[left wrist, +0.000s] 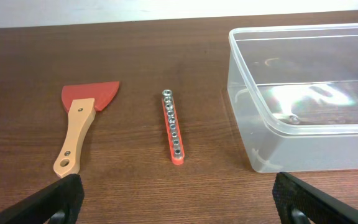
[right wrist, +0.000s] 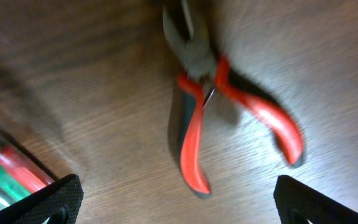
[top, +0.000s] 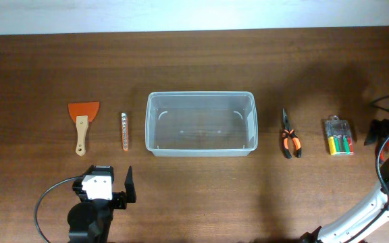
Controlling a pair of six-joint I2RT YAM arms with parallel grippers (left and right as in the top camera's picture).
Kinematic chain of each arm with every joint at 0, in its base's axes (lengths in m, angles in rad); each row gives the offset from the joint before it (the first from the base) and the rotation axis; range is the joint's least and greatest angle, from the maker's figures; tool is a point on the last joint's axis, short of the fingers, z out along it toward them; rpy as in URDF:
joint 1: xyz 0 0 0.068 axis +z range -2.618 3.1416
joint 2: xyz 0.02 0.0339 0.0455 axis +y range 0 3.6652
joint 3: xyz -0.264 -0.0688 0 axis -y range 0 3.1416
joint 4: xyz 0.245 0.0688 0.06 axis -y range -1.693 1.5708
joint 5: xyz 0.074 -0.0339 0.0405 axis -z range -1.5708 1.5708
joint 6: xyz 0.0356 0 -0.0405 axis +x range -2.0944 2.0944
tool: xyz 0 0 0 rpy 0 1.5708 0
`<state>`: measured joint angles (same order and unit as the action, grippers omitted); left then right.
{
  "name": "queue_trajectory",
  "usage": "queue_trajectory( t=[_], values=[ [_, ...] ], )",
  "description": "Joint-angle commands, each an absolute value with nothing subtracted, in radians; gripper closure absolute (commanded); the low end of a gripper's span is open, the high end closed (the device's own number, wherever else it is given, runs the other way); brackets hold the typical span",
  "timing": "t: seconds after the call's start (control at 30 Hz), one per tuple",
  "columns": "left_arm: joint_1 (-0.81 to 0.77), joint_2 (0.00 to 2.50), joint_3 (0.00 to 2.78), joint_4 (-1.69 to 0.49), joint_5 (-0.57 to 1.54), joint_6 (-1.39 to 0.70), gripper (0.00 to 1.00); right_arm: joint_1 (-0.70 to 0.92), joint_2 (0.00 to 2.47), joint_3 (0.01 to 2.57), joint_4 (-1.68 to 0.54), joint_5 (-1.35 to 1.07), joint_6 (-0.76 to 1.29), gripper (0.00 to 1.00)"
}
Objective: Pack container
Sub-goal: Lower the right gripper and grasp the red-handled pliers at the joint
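left gripper (left wrist: 179,202) spread | right gripper (right wrist: 179,202) spread | container (top: 201,151) open-topped, bare floor | small case (top: 336,125) holds coloured screwdrivers (top: 340,144)

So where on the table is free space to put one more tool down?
The wide strip of table behind the whole row is bare, and so is the strip in front of the container. The container is empty too. Tightest: between socket strip and container.
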<state>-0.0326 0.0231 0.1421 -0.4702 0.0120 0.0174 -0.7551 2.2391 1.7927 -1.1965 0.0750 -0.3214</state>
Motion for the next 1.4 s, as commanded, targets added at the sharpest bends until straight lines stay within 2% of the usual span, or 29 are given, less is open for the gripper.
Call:
queue_trajectory(
  t=[0.0,0.77,1.37],
  values=[
    [-0.038,0.017,0.135,-0.467,0.023,0.015,0.01,-0.759,2.247,1.749,-1.190,0.091,-0.267,0.02],
    [-0.038,0.017,0.135,-0.467,0.023,0.015,0.01,-0.759,2.247,1.705,-1.040,0.079,-0.286,0.02],
    [-0.038,0.017,0.135,-0.467,0.023,0.015,0.01,-0.759,2.247,1.704,-1.027,0.001,-0.299,0.02]
  ],
)
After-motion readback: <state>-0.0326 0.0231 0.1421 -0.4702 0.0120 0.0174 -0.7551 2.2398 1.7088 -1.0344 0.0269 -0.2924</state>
